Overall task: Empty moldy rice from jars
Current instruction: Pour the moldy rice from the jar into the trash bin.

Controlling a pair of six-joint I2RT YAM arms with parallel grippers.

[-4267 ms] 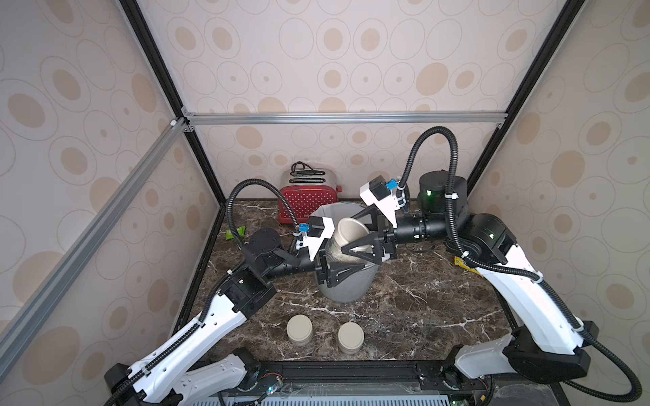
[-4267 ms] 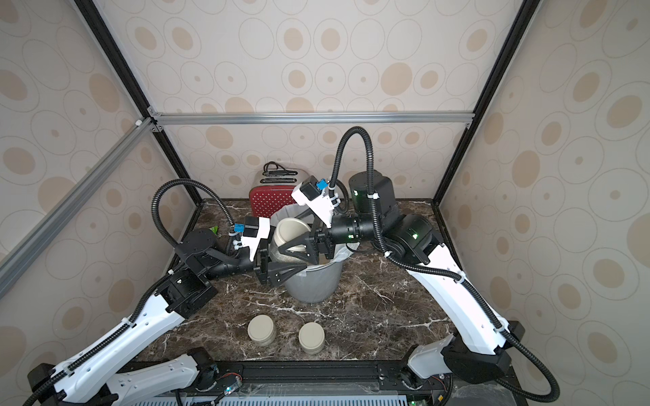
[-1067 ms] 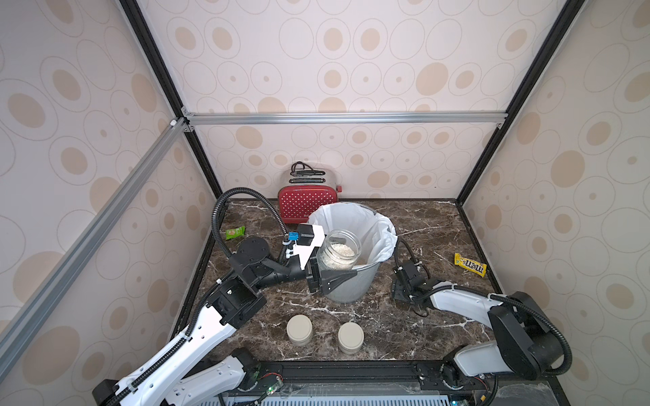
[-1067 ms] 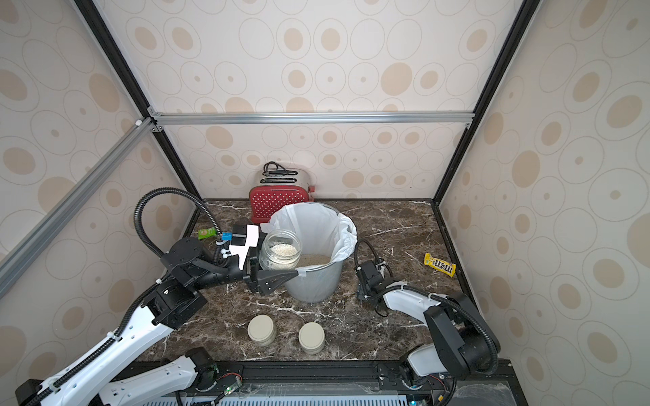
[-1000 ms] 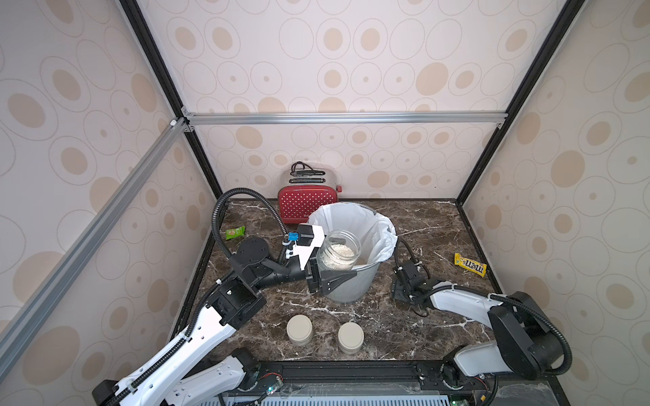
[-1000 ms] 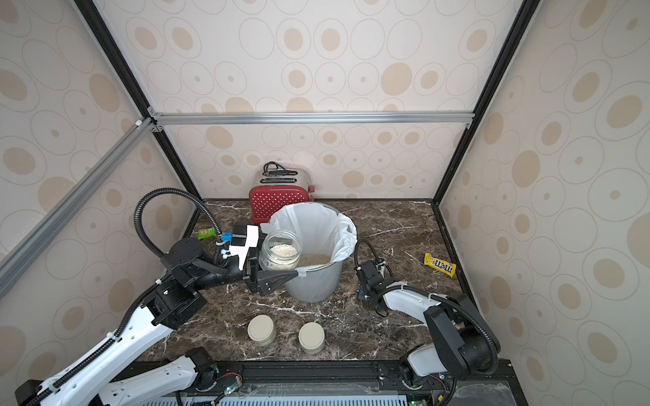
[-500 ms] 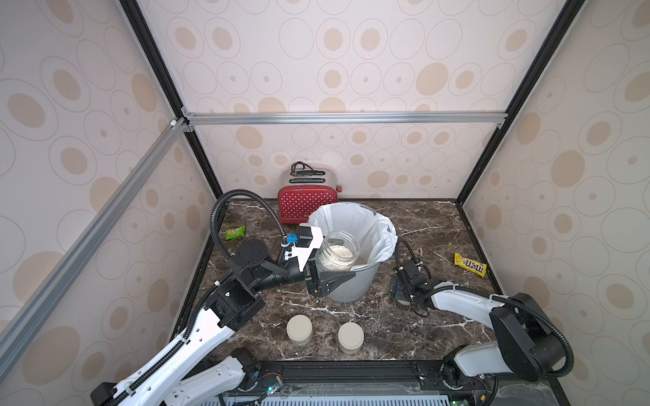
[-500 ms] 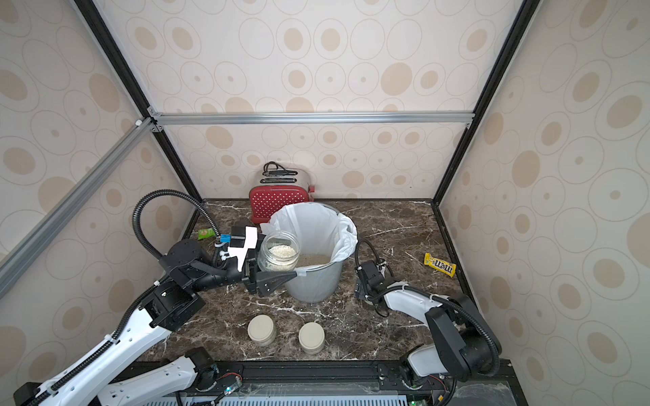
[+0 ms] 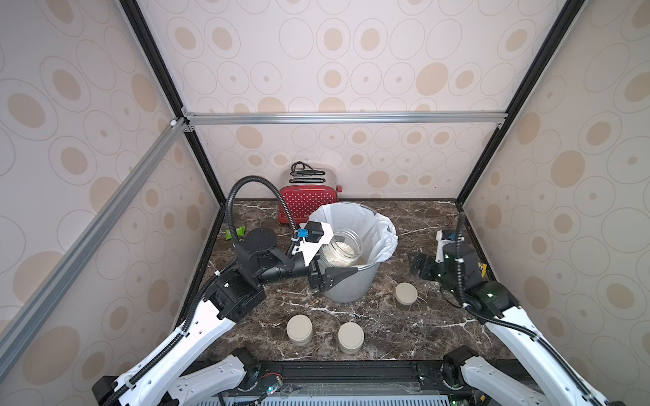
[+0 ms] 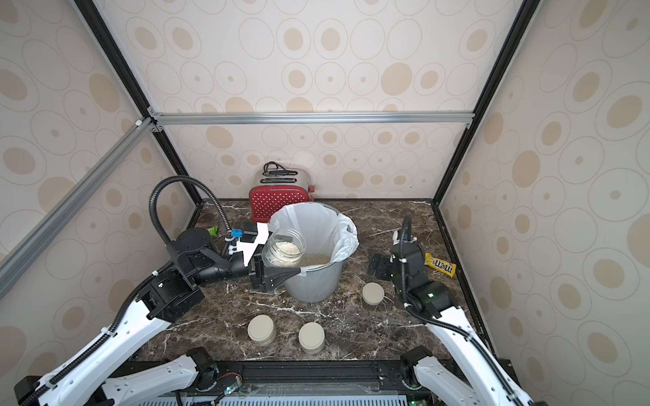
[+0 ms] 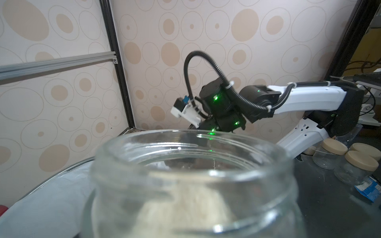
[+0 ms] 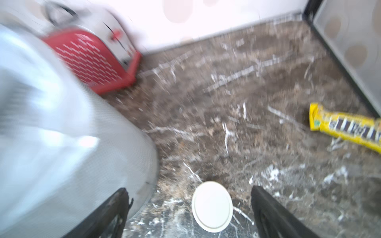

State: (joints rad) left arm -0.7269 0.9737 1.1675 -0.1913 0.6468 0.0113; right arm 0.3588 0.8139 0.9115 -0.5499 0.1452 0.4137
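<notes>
R fingers (image 12: 266, 210) rose clear of lid (image 9: 406, 293).

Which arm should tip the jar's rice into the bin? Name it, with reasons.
Left: the left end effector grips the open jar above the bin; the right end effector is open, empty.

A: How does the right wrist view read?
B: Blurred throughout; the candy bar (image 12: 346, 130) runs off the edge.
A: And the left wrist view?
B: The open jar (image 11: 268, 185) fills its lower middle, out of focus, base cut off, rice (image 11: 185, 206) grains indistinct.

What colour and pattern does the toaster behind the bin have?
The toaster is red with small white dots; it shows best in a top view.
</notes>
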